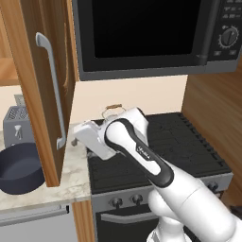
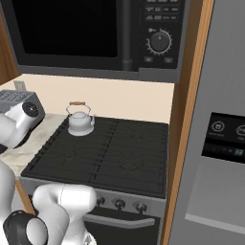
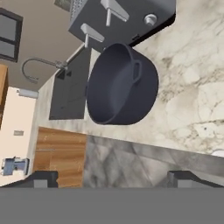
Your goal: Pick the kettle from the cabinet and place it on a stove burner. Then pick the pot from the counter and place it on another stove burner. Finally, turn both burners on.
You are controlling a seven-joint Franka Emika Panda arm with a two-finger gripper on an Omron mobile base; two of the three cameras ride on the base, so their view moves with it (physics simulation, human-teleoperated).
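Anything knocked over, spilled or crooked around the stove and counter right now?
Nothing stands out. The kettle sits upright on the rear left burner, the pot rests level on the counter, and the cabinet door stands open.

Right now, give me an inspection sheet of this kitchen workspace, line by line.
Surface: pale marble counter left of the black stove.
Job's things: kettle upright on the stove's back left burner; dark pot on the counter, lidless and untouched; cabinet door open.
Clutter: grey toaster behind the pot.
Hand: open and empty, its fingertips apart, aimed at the counter with the pot ahead.
Cables: nothing seen.
Surroundings: microwave above the stove, sink and tap beyond the pot, fridge right of the stove.
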